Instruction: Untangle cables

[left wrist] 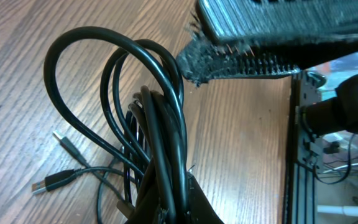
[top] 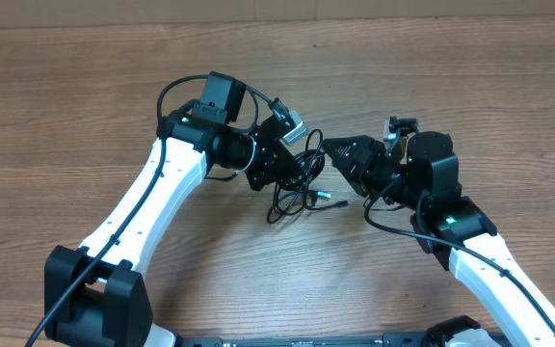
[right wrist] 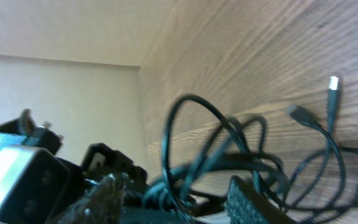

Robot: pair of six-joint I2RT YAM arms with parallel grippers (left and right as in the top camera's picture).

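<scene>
Wooden table [top: 451,77], at mid-frame, is being occupied by the cables [top: 302,188], apparently mostly tangled, which are being clamped by the closed left gripper [top: 289,169] and straddled by the half-open, seemingly empty right gripper [top: 329,147].

Light-brown wood-grain bench [top: 85,87] fills almost the whole overhead view, grain running 9 to 3 o'clock. Black metal rail [top: 306,341] sits along its edge at 6 o'clock. Right wrist view: plain cream wall [right wrist: 61,31] behind the bench at 10 o'clock, evenly lit. Left wrist view: black metal frame [left wrist: 300,155] at 3 o'clock past the bench edge, with bright blurred clutter beyond it.
</scene>
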